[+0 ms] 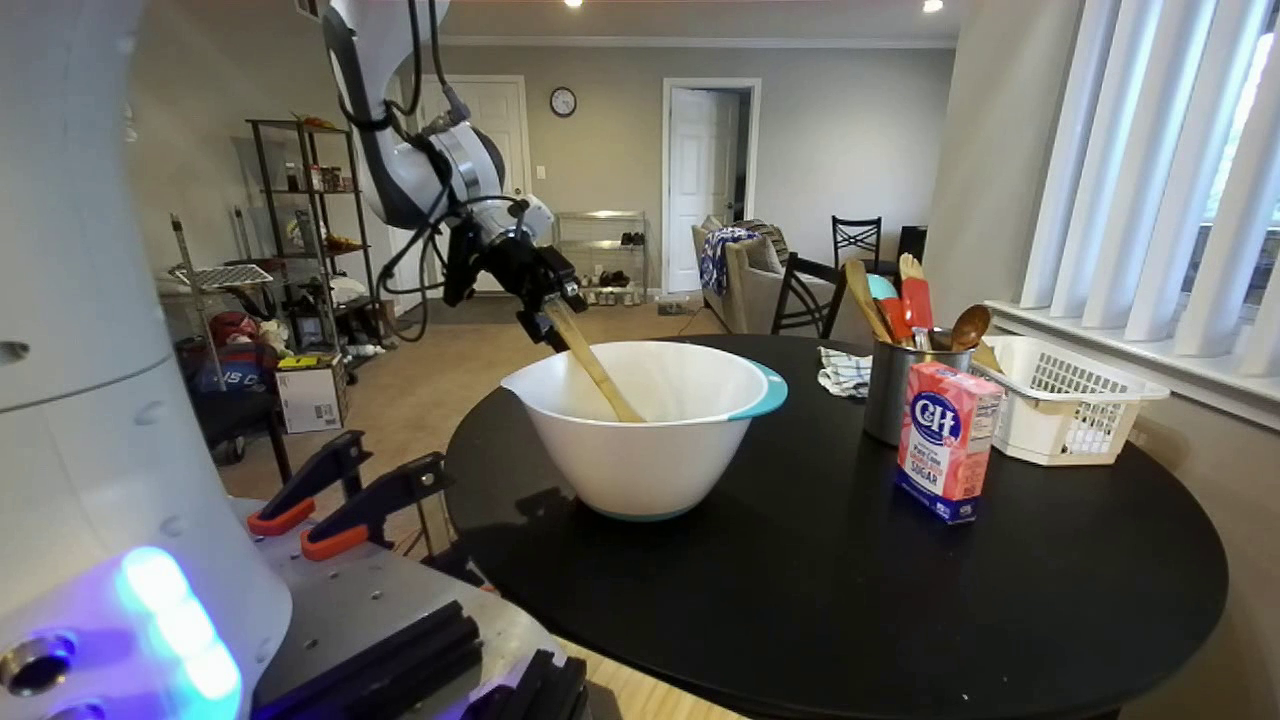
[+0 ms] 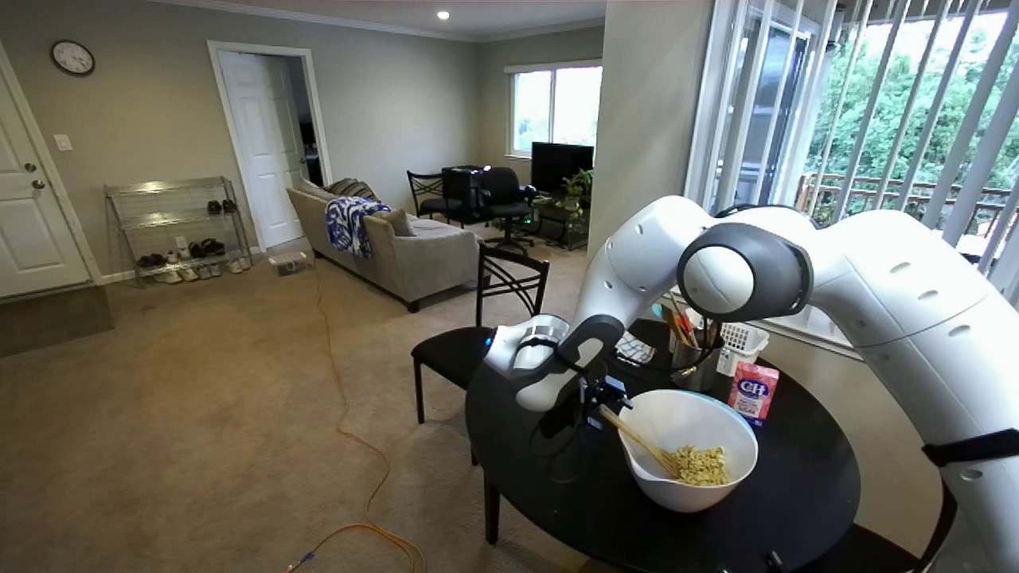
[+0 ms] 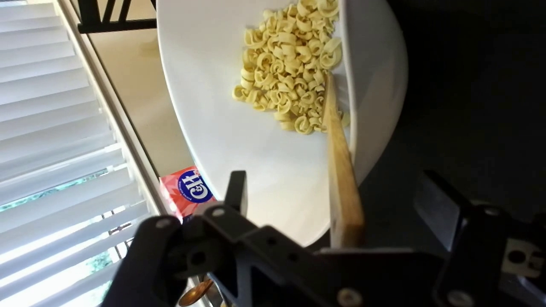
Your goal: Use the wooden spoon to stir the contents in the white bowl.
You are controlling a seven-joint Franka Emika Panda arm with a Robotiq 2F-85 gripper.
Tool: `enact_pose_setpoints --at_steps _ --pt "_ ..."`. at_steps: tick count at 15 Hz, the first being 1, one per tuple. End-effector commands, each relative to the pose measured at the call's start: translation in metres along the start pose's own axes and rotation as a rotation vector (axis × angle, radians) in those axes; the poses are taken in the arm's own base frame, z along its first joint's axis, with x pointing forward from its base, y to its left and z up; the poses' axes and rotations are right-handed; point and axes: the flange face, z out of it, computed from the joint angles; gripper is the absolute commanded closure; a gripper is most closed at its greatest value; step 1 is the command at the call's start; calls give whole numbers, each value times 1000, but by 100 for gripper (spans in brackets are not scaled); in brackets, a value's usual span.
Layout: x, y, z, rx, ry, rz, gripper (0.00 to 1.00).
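In an exterior view I have the arm (image 1: 400,160) hanging in from the left, its gripper (image 1: 554,308) just beyond the far left rim of the white bowl (image 1: 650,465). The wooden spoon (image 1: 595,362) slants down from the gripper, across the rim and into the bowl; the near wall hides its lower tip. The bowl stands upright on my round black table (image 1: 820,600). Well to its right is a sugar box (image 1: 948,440), with a metal utensil holder (image 1: 885,400) behind it, a white basket (image 1: 1055,435) at far right and a checked cloth (image 1: 845,372) farther back.

In an exterior view from higher up I can see into the bowl: pasta (image 2: 700,468) lies heaped in the near part, and the spoon's lower end meets its left edge. The arm arches over from the right. A black chair (image 2: 455,354) stands left of the table, a sofa (image 2: 434,267) farther off.

In the wrist view my gripper's fingers (image 3: 235,189) stand wide apart, the spoon's handle between them with a gap on each side; I cannot tell whether its end touches the gripper's body. The tip sits among the curled pasta at the right edge. White blinds (image 3: 51,128) fill the left.
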Motion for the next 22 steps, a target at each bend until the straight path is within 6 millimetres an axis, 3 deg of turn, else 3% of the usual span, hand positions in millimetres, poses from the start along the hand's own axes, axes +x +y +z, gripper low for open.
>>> enact_pose_setpoints --at_steps 1,2,12,15,22 --pt "-2 13 -1 26 19 -13 25" --pt "-2 13 -1 27 21 -14 26" --pt "-1 18 -9 45 39 -3 93" --pt "1 21 -13 53 43 0 98" --pt "3 25 -15 69 27 14 94"
